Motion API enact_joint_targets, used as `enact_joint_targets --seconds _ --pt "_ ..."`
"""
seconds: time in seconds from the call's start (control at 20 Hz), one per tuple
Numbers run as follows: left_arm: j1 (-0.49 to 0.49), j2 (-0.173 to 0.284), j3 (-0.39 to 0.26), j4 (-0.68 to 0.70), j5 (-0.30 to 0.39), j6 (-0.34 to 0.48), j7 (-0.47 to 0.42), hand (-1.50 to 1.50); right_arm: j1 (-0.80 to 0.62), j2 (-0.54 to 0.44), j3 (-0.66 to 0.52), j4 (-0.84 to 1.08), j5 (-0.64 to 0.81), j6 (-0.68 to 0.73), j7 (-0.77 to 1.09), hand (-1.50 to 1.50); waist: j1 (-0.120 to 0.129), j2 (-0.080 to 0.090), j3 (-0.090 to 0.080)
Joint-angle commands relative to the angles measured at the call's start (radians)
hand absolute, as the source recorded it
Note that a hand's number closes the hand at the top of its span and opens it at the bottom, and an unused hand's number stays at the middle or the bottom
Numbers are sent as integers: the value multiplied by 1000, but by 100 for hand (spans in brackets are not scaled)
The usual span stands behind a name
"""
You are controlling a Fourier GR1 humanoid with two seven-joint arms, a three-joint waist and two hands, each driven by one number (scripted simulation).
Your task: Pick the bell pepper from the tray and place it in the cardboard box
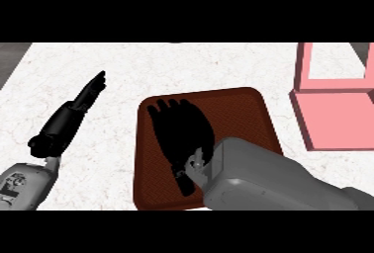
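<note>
Right hand point(181, 136) covering the tray's point(252, 106) middle, pepper hidden, pink box point(332, 116) cut off at right edge

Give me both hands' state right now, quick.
Left hand: open, fingers straight, holding nothing, over the counter.
Right hand: open, fingers spread flat over the tray; bell pepper not visible.
</note>
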Motion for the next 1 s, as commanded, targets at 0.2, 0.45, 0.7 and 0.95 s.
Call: enact_joint_targets --seconds 0.2,0.45,0.7,0.95 --pt "1 -18 30 39 -10 -29 -32 0 13 47 40 85 113 45 120 -150 -4 2 0" --pt "19 -13 50 -27 -17 -42 0 0 64 89 45 102 198 28 103 -150 -1 1 1" --pt "52 -62 35 -13 -57 -25 -28 0 47 75 -24 143 208 121 50 -150 -3 1 1" --pt "45 -58 49 -65 -59 -40 38 0 68 139 9 263 313 88 25 -150 4 2 1"
